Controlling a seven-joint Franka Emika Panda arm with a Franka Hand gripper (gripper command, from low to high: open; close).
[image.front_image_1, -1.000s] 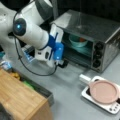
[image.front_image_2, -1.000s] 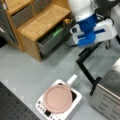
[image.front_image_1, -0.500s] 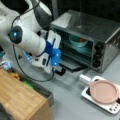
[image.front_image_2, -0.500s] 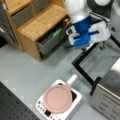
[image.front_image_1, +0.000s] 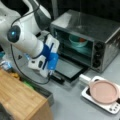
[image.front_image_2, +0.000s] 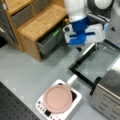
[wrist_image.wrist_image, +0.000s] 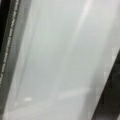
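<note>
My gripper (image.front_image_1: 55, 77) shows as a dark tip under the blue and white wrist (image.front_image_2: 82, 33), right at the front edge of the lowered oven door (image.front_image_1: 67, 68). I cannot make out the fingers apart from the door's dark handle edge (image.front_image_2: 80, 62). The toaster oven (image.front_image_1: 87, 37) stands open with a teal bowl (image.front_image_1: 77, 41) on its rack. In the wrist view only the door's glass (wrist_image.wrist_image: 60, 60) fills the frame, with dark frame strips at the left and lower right; no fingers show there.
A pink round pan (image.front_image_1: 103, 91) rests on a white cooker (image.front_image_2: 75, 100) just in front of the oven. A wooden shelf unit (image.front_image_2: 42, 22) with grey drawers (image.front_image_2: 51, 41) stands at a front view's left. The wooden top (image.front_image_1: 17, 97) lies beside the arm.
The wrist has come down and away from the oven's mouth, toward the door's front edge. The door lies lower and flatter than a second ago. The pan has not moved.
</note>
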